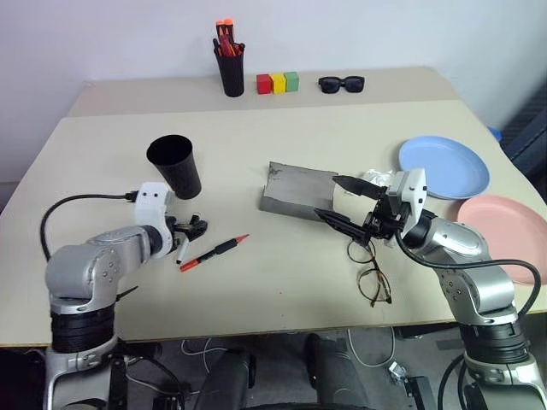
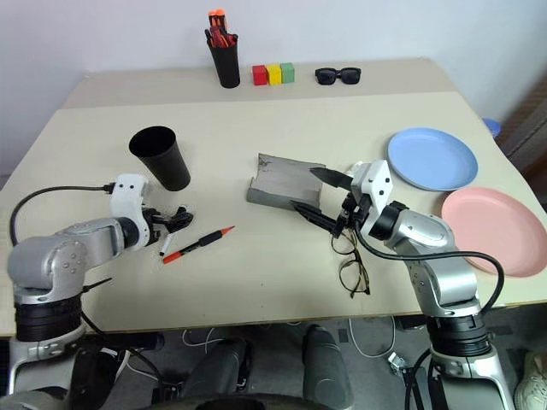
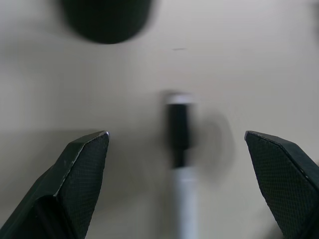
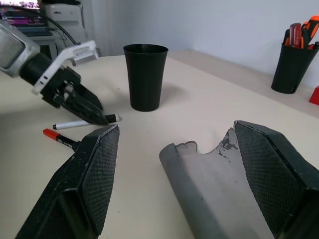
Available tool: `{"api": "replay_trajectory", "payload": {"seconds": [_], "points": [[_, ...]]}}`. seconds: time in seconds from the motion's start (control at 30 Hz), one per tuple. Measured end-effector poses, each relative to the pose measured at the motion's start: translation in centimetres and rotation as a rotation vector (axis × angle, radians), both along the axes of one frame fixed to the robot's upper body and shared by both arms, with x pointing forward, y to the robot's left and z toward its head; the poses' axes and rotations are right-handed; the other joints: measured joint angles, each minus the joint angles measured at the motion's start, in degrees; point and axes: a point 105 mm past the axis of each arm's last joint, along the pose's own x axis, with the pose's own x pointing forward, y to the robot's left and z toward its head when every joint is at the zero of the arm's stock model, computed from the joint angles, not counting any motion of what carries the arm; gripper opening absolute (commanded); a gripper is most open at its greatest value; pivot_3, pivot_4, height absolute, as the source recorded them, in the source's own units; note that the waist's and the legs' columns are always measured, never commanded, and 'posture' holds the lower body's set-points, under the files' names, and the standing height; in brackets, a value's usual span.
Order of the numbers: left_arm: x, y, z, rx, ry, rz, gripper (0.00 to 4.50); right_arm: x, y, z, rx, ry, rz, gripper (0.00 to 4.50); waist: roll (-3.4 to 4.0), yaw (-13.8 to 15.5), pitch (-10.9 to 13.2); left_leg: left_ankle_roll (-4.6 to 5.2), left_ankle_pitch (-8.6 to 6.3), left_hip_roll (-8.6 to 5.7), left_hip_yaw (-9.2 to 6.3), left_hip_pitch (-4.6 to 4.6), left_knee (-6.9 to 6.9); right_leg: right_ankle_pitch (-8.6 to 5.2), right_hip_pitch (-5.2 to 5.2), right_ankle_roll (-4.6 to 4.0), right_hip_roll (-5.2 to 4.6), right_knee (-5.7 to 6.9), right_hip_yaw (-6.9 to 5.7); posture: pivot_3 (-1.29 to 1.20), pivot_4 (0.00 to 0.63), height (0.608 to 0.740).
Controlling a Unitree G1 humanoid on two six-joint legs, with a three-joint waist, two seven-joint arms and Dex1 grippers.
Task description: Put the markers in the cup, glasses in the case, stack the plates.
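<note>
Left gripper [image 3: 177,144]: jaws spread wide, nothing held. The jaws point down and forward at the surface [image 1: 282,154]. The shorter marker [image 3: 178,149], with a dark cap end and a pale barrel, lies on the surface between the two fingers, roughly centred in the gap and apart from both. In the right wrist view the fingertips of this gripper sit at or just above that marker; contact cannot be confirmed.

The red-ended marker [image 1: 214,252] lies just beside the left gripper, toward the middle of the surface, at a slant, clear of the jaws. The cup [image 1: 175,166] stands upright just beyond the left gripper, mouth up.

Right gripper [image 1: 342,205]: jaws open wide, nothing held. The fingers point roughly level, toward the robot's left. They hover at the near end of the case [image 1: 295,190], which lies open on the surface; its grey shell shows between the fingers in the right wrist view, with no visible contact.

The glasses [image 1: 372,272] lie on the surface below and just nearer the robot than the right gripper, outside the case.

The blue plate [image 1: 444,166] and the pink plate [image 1: 508,231] lie side by side, unstacked, at the robot's right.
</note>
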Motion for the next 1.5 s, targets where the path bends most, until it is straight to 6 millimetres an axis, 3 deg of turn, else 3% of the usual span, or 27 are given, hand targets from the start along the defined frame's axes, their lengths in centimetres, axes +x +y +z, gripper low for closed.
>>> {"api": "replay_trajectory", "payload": {"seconds": [0.17, 0.2, 0.27, 0.5, 0.7, 0.8, 1.0, 1.17, 1.33, 1.43, 1.5], "points": [[0.5, -0.8, 0.2, 0.007, -0.012, 0.016, 4.50, 0.0, -0.1, 0.0, -0.001, 0.001, -0.006, 3.71, 0.00, -0.2, 0.0, 0.00, 0.00, 0.00, 0.00, 0.01, -0.02, 0.00, -0.02, 0.00, 0.00, 0.00, 0.00, 0.00, 0.150, 0.740], [0.6, -0.6, 0.3, 0.021, -0.010, 0.033, 4.24, 0.1, -0.1, 0.0, -0.004, 0.001, -0.007, 3.74, 0.00, -0.2, 0.0, 0.00, 0.00, 0.00, 0.00, 0.01, -0.02, 0.00, -0.02, 0.00, 0.00, 0.00, 0.00, 0.00, 0.150, 0.740], [0.6, -0.3, 0.1, 0.037, 0.005, 0.053, 3.64, 0.1, -0.2, 0.0, -0.006, 0.000, -0.011, 3.75, 0.00, -0.2, 0.0, 0.00, 0.00, 0.00, 0.01, 0.00, -0.02, 0.00, -0.02, 0.00, 0.00, 0.00, 0.00, 0.00, 0.150, 0.740], [0.5, 0.2, -0.2, 0.042, 0.027, 0.102, 0.04, 0.3, -0.8, -0.1, -0.026, 0.002, -0.033, 3.75, -0.01, 0.0, 0.0, 0.00, 0.00, -0.01, 0.01, 0.00, 0.00, 0.00, 0.01, 0.00, 0.00, 0.00, 0.00, 0.00, 0.150, 0.740], [0.4, -0.1, 0.0, 0.036, 0.031, 0.068, 0.04, 0.5, -1.2, 0.1, -0.023, -0.002, -0.048, 3.75, -0.01, -0.1, 0.0, 0.00, 0.00, -0.01, 0.00, 0.00, 0.00, 0.00, 0.00, 0.00, 0.00, 0.00, 0.00, 0.00, 0.150, 0.740], [0.2, -1.2, 1.2, 0.016, -0.008, -0.039, 0.04, 0.6, -1.3, 0.0, -0.024, 0.002, -0.051, 3.75, -0.02, -0.1, 0.0, 0.00, 0.00, 0.00, 0.00, -0.02, 0.00, 0.00, 0.00, 0.00, 0.00, 0.00, 0.00, 0.00, 0.150, 0.740], [-0.1, -4.2, 6.6, 0.043, -0.286, -0.356, 0.04, 0.2, -2.2, -0.1, -0.001, 0.100, 0.001, 3.75, -0.01, 0.0, 0.0, 0.00, 0.00, 0.00, 0.01, -0.01, -0.01, -0.01, 0.02, -0.01, 0.00, -0.05, 0.00, 0.00, 0.150, 0.740], [0.6, -6.7, 11.4, -0.037, -0.585, -0.464, 0.04, -0.4, -2.1, 0.1, 0.062, 0.165, 0.064, 3.75, -0.02, 0.0, 0.0, 0.00, 0.00, 0.00, 0.02, -0.02, 0.00, 0.00, 0.03, -0.01, 0.00, -0.06, 0.00, 0.00, 0.150, 0.740], [2.4, -5.8, 16.6, -0.028, -0.865, -0.414, 0.04, 0.0, -2.2, 1.0, 0.075, 0.104, 0.032, 3.75, -0.02, -0.1, 0.0, 0.00, 0.00, 0.00, 0.03, -0.02, 0.00, 0.00, 0.02, 0.00, 0.00, -0.07, 0.00, 0.00, 0.150, 0.740], [3.7, -3.7, 19.4, 0.045, -1.014, -0.340, 0.04, 0.3, -2.0, 1.5, 0.077, 0.065, 0.015, 3.75, -0.02, -0.1, 0.0, 0.00, 0.00, 0.00, 0.05, 0.00, -0.02, 0.00, 0.02, 0.00, 0.00, -0.08, 0.00, 0.00, 0.150, 0.740], [4.4, -2.0, 20.0, 0.046, -1.065, -0.277, 0.04, 0.4, -2.0, 1.5, 0.078, 0.063, 0.010, 3.75, -0.02, -0.1, 0.0, 0.00, 0.00, 0.00, 0.05, -0.01, -0.02, 0.01, 0.01, 0.01, 0.00, -0.10, 0.00, 0.00, 0.150, 0.740]]}}
